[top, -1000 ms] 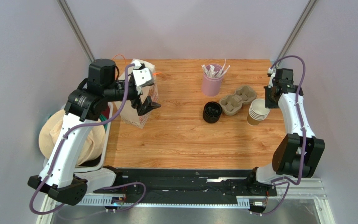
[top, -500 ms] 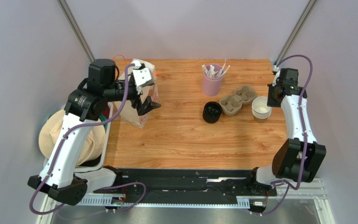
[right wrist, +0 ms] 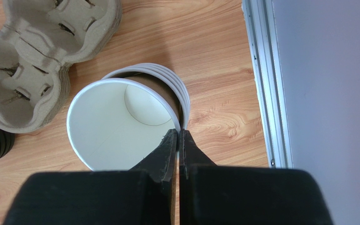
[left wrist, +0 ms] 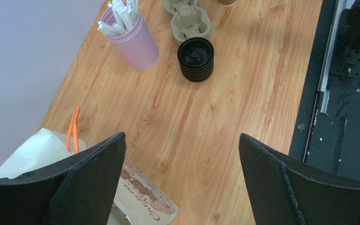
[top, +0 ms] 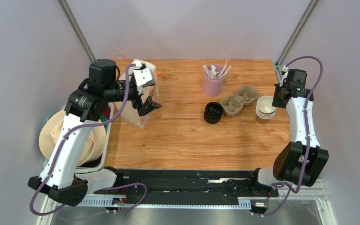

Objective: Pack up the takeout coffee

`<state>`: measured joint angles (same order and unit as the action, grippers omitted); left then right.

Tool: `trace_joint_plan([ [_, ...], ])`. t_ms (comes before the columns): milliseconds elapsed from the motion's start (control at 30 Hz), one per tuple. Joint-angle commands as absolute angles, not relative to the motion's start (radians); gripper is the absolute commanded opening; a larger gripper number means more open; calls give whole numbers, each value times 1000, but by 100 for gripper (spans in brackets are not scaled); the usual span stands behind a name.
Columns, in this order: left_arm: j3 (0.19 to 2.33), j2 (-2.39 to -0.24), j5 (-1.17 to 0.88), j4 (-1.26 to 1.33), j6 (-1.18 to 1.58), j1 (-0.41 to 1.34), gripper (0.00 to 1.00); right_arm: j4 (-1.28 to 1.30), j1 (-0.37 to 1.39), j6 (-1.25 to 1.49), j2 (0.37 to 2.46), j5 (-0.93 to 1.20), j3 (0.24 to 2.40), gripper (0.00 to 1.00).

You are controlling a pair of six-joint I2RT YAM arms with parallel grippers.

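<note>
Moved: the right gripper [right wrist: 177,133] and cup stack [right wrist: 181,92] have shifted right; the stack now stands upright.
Right gripper: clenched on the top paper cup [right wrist: 114,126], pinching its rim.
Paper cup: just ahead of the fingertips, atop the stack.
Left gripper [left wrist: 182,138]: spread wide, empty, paper bag [left wrist: 142,199] beneath.

Free: table [top: 186,145] front, centre | Left: paper bag [top: 137,114] | Rear-right: pink cup [top: 213,85], lid stack [top: 213,113], carrier [top: 238,100], cup stack [top: 265,110], right gripper [right wrist: 178,133]

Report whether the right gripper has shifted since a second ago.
Yes. The right gripper, pinching the rim of a white-lined brown paper cup, has slid right, away from the grey moulded-pulp cup carrier toward the table's right edge.
</note>
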<state>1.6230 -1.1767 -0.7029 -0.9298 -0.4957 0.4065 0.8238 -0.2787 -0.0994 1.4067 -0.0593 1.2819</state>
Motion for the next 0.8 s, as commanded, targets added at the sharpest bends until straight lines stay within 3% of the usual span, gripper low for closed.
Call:
trace_joint_plan([
  [0,1628,-1183,-732,-894,-485,413,99,776,-288,-58,1339,-41,1335,0],
  [400,1628,-1180,-730,-891,-482,413,99,796,-296,-46,1307,-52,1425,0],
  [767,1637,-1186,-655,-838,-423,413,99,905,-255,-63,1253,98,1585,0],
])
